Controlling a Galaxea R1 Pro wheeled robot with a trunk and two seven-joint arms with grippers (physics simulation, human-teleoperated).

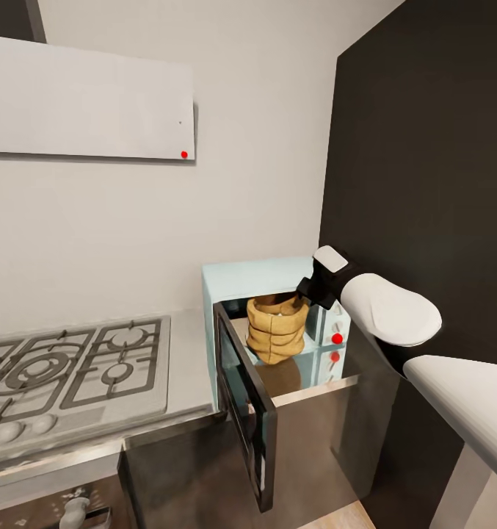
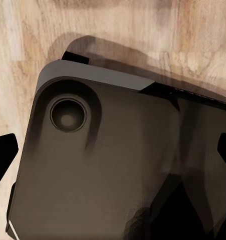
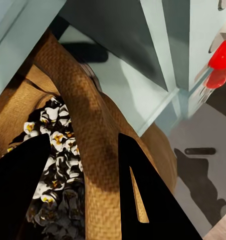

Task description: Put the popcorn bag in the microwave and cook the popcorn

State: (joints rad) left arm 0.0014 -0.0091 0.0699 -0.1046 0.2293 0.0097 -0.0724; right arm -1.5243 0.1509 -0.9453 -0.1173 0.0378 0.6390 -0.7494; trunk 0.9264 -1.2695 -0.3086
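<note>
Bag inside open microwave.
The bag (image 1: pixel 277 328) stands upright in the microwave (image 1: pixel 257 281), door (image 1: pixel 244 400) swung open toward 6 o'clock; right gripper (image 3: pixel 82 192) fingers pinch its rim, popcorn (image 3: pixel 55 150) inside. Left finger state cannot be told.

Popcorn bag (image 3: pixel 100 150): coarse woven tan fabric, matt, wrinkled.
Microwave (image 1: pixel 259 279): smooth pale blue casing; door (image 1: pixel 244 397) dark glossy glass.
Countertop (image 1: pixel 193 367): pale grey, matt.
Hob (image 1: pixel 72 367): brushed steel, dark matt grates.
Floor (image 2: pixel 143 30): pale wood grain.

Tan woven popcorn bag (image 1: pixel 277 328); pale blue microwave (image 1: pixel 259 279); whitish popcorn (image 3: pixel 57 165).
</note>
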